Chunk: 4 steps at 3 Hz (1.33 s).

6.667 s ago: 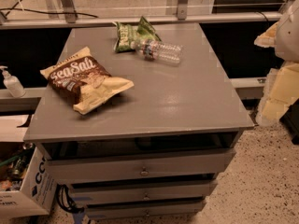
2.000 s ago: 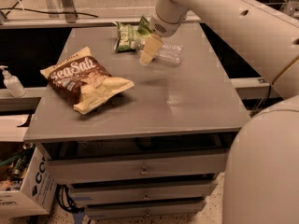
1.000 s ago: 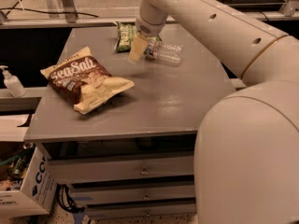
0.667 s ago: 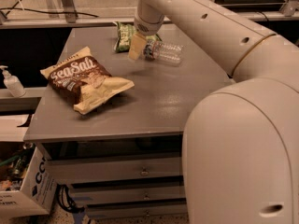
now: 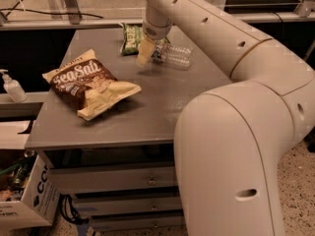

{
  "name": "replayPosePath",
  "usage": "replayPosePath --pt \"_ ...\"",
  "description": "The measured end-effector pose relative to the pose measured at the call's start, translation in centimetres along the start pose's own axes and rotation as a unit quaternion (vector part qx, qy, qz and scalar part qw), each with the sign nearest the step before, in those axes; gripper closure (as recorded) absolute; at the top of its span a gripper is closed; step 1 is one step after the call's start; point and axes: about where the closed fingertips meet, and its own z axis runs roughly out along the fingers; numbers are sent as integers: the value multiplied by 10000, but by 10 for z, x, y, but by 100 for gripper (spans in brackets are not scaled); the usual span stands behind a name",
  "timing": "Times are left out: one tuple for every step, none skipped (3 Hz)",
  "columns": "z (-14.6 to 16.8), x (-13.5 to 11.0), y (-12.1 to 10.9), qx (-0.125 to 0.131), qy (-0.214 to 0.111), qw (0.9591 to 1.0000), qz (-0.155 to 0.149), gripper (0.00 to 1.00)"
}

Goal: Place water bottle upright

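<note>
One bottle (image 5: 173, 56) is seen lying on its side at the worktop's (image 5: 162, 107) far end, just beside the tool (image 5: 143, 57), whose state cannot be told. Approach is judged in hand; a grasp is called for next.

Cream arm (image 5: 231, 132), tan gripper (image 5: 142, 58) at tip

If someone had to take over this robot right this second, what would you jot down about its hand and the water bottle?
Hand: low over the far part of the table, right at the water bottle, at its end nearest the green chip bag. No sure grip to report.
Water bottle: lying on its side on the table.
Done: nothing stands upright yet.
Left: grasp the bottle, stand it upright, let go.
</note>
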Motion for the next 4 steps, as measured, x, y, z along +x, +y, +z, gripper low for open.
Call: replayPosePath --pt "13 4 0 -94 94 9999 74 0" --pt "23 2 5 -210 88 9997 52 17" --pt "26 -1 8 -282 68 9996 29 41" --pt "23 -1 7 -295 37 9996 2 64"
